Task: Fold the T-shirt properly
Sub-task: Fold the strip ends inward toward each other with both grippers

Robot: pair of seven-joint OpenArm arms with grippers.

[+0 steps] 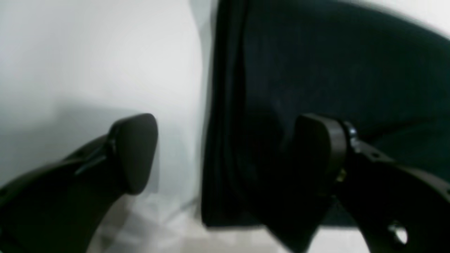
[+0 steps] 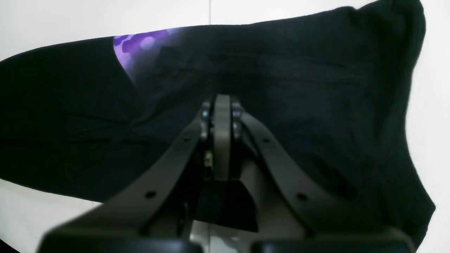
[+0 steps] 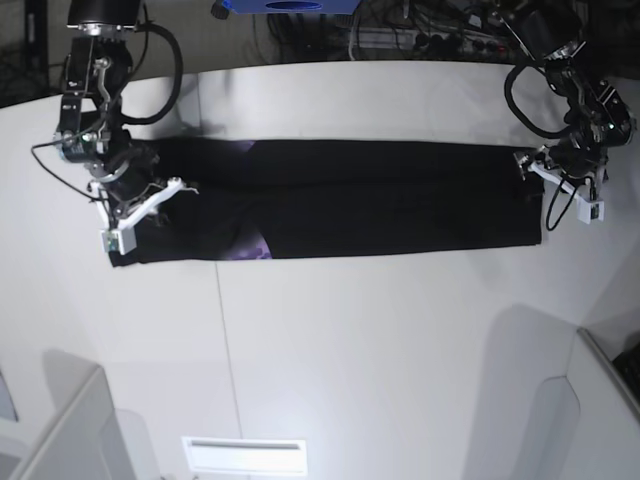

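The white table (image 3: pixel 380 330) lies bare up front. Farther back the black T-shirt (image 3: pixel 340 205) stretches in a long folded band across it, a purple patch at its near edge. The right gripper (image 2: pixel 222 105) is pressed closed over one end; the left gripper (image 1: pixel 225 154) stands wide, straddling the other end's edge.

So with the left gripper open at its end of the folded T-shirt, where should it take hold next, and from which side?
Probably the short end edge of the T-shirt, near a corner. The shirt lies flat as a long band across the table, and in the left wrist view the stacked layers show along that edge. The left gripper already straddles it with jaws wide, so come in from beyond that end, low, one finger under the layers.
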